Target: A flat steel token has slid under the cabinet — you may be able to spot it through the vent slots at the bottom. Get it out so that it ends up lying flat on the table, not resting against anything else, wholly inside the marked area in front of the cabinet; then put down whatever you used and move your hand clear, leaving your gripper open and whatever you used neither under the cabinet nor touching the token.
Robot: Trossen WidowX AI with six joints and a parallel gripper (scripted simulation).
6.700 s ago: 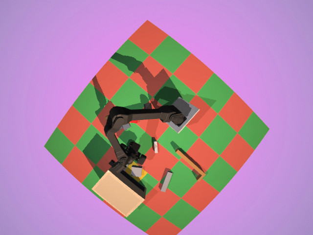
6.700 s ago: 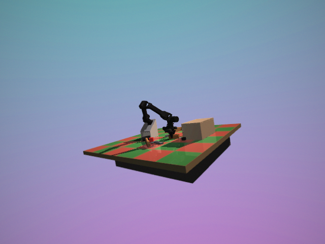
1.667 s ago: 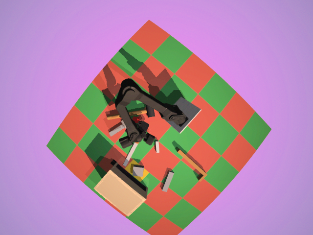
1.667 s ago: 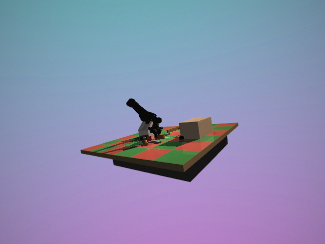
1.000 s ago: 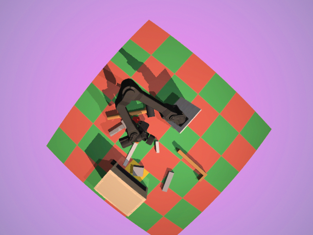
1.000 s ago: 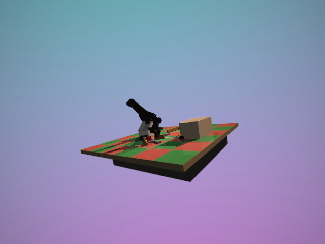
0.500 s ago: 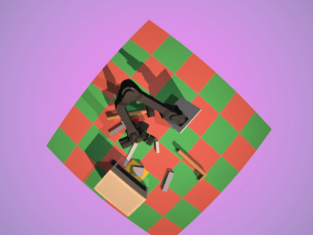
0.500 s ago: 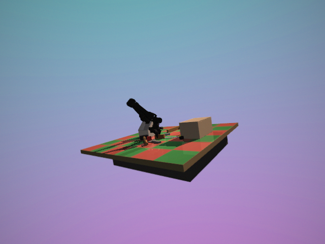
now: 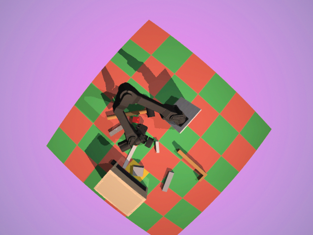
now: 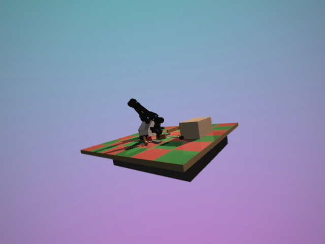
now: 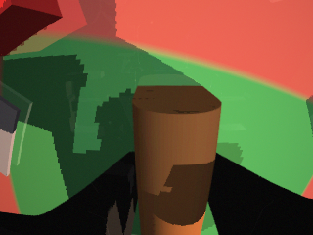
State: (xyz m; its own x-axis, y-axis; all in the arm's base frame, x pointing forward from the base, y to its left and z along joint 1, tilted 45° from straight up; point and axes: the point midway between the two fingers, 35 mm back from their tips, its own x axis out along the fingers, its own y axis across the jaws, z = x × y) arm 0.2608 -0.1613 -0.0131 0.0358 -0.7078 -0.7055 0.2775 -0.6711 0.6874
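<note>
"What does the gripper (image 9: 138, 140) (image 10: 158, 134) (image 11: 170, 160) have?"

"A wooden handle (image 10: 162, 136) (image 11: 177, 139), shut between its fingers. The handle's end is rounded on one side."

"And beyond that?"

"A pale rod (image 9: 130, 154) (image 10: 172, 137) slants from below the gripper toward the cabinet (image 9: 120, 193) (image 10: 194, 128). Near the gripper, on the arm's base side, there's a red block (image 9: 136, 119) (image 10: 149, 138) (image 11: 31, 22)."

"Anything else around?"

"A small white block (image 9: 157, 147) lies near the gripper, and an orange stick (image 9: 113, 116) lies partly under the arm. Farther off are a grey bar (image 9: 167, 181) and a bent orange piece (image 9: 191, 163), apart from each other on the checkered counter (image 9: 207, 131) (image 10: 170, 154)."

"Where's the token?"

"I can't pick it out for sure. A grey block (image 9: 138, 171) sits on the yellow patch (image 9: 145, 174) in front of the cabinet, but I can't tell whether it's the token. The vent slots look dark, too small to see through."
</note>
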